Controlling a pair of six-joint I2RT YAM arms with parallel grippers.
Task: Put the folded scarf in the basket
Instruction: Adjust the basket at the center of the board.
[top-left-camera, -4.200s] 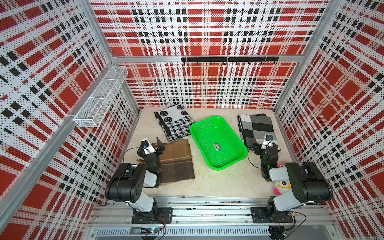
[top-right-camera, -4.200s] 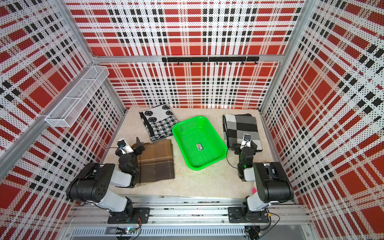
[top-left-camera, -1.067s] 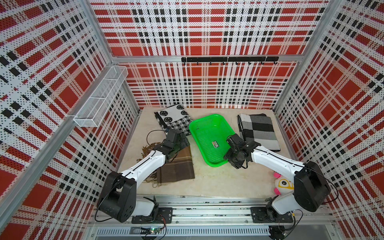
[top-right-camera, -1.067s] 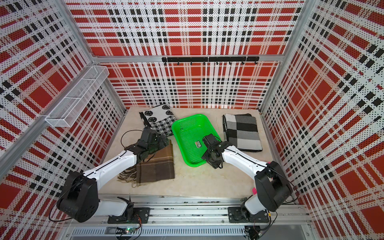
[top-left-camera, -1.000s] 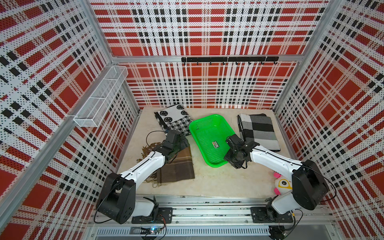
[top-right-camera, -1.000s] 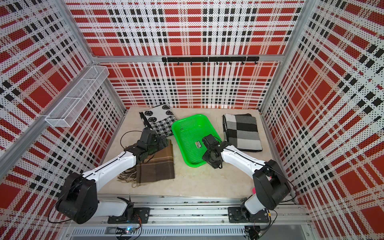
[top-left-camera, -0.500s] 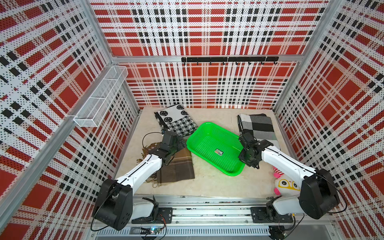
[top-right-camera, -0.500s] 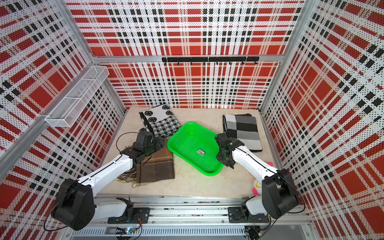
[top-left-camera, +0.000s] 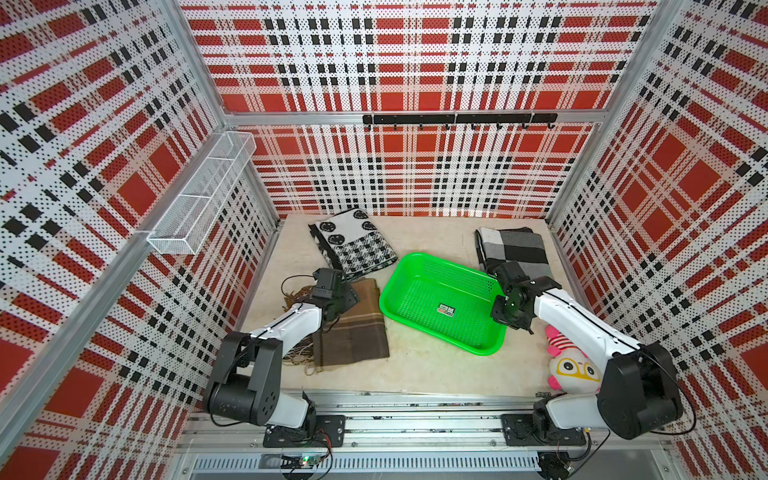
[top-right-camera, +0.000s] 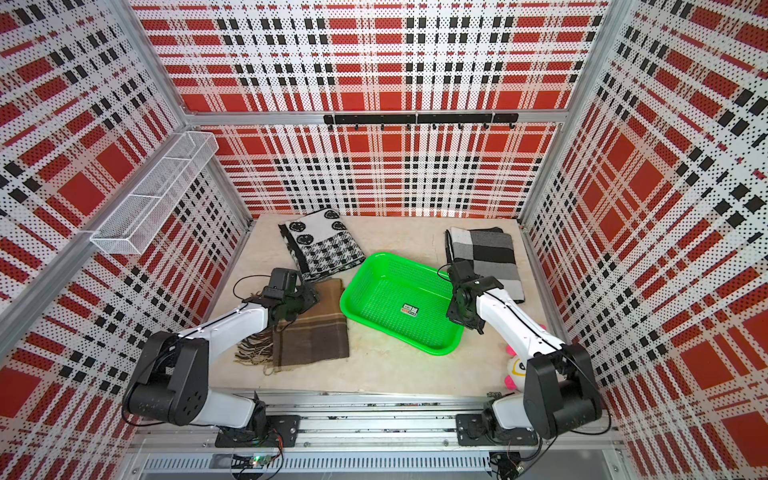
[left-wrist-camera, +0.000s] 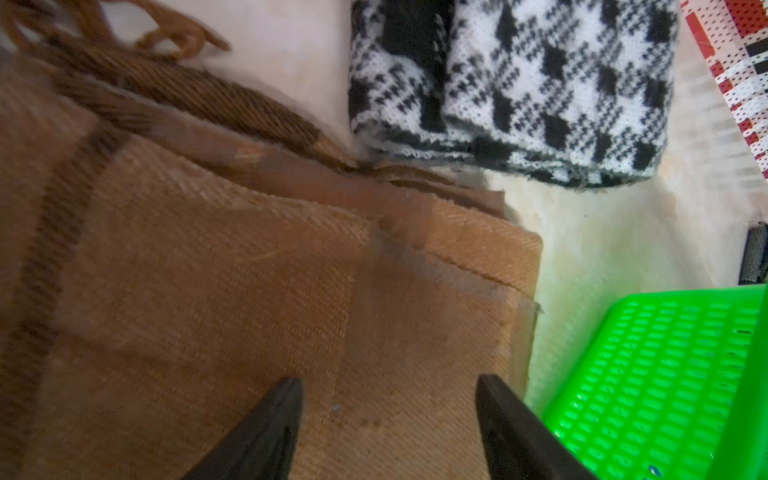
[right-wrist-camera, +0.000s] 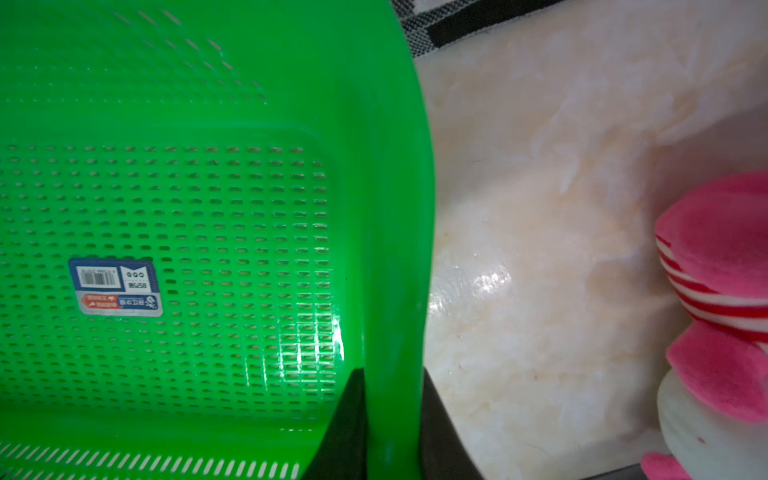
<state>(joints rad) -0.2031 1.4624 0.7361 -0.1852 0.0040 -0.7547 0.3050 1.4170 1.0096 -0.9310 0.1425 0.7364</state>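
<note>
Basket (top-left-camera: 419, 303): green, mid-table.
Sticker (right-wrist-camera: 116, 286): on the basket floor; barcode, blue and red bands, print too small to read.
Brown scarf (top-left-camera: 353, 328): folded on the table, just beside the basket, outside it.
Left gripper (left-wrist-camera: 386, 380): jaws apart over the brown scarf's corner.
Right gripper (right-wrist-camera: 392, 382): clamped on the basket rim.

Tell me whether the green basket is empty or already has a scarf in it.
Empty. In both top views the basket holds only its sticker; the brown scarf lies on the table beside it.
</note>
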